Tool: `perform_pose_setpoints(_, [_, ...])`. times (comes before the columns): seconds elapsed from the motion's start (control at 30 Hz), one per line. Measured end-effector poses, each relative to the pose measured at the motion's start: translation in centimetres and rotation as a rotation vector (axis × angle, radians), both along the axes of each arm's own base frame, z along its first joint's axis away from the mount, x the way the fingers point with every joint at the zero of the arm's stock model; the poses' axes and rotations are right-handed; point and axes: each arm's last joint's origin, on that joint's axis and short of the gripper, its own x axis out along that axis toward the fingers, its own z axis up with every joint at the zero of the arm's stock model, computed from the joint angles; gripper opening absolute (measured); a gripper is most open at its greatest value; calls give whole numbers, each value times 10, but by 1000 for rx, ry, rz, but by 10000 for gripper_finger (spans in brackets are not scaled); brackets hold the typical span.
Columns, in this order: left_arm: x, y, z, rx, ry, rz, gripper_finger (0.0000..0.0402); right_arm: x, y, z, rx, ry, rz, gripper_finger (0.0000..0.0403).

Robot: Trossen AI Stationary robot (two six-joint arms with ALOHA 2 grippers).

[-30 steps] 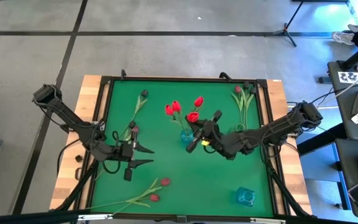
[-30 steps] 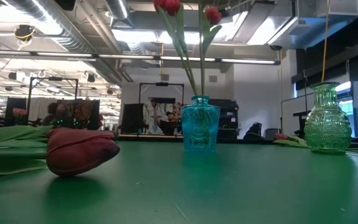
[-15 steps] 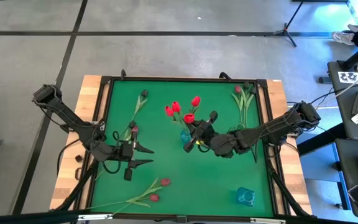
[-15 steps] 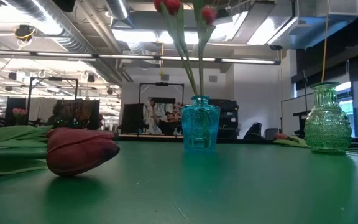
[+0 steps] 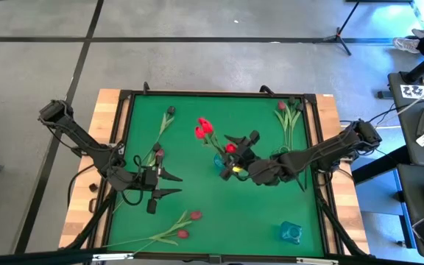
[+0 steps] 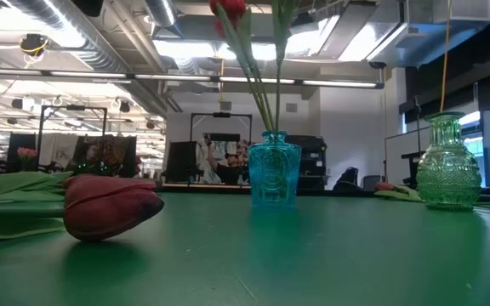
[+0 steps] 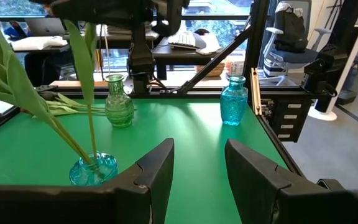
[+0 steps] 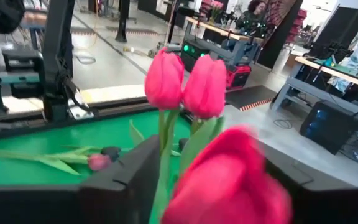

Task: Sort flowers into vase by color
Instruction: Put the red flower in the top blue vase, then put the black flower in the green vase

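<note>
Three red tulips stand in the blue vase just above the centre of the green table in the high view; two heads sit upper left of the vase, a third right beside the right hand. Right hand hovers at the vase mouth, centre frame, fingers spread apart around that third head, and whether they touch it I cannot tell. Right wrist view shows the big red head between the dark fingers. Left hand hangs at left-centre, fingers parted, empty. Loose tulips: two at bottom left, a dark one at upper left, another beside the left hand, a bunch of one pink and two dark ones at upper right. Second blue vase at lower right. Low view: a green vase at far right, a dark red head lying at left.
</note>
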Motion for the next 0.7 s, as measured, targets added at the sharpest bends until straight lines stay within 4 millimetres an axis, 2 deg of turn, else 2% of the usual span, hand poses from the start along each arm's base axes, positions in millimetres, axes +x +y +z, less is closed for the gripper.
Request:
perform_pose_setpoints(0.2, [0,0,-1,5,6,-1,141,-8,6,30,-4,51,21,251])
perform_pose_setpoints(0.3, [0,0,-1,8,10,-1,141,-17,13,52,25,36,48,255])
perform_pose_setpoints(0.47, [0,0,-2,11,15,-1,141,-30,11,84,79,29,74,254])
perform_pose_setpoints(0.6, [-1,0,-2,11,16,-3,141,-44,-2,100,113,68,28,253])
perform_pose_setpoints(0.7, [-1,0,-2,8,16,-3,141,-57,-25,105,158,98,-70,253])
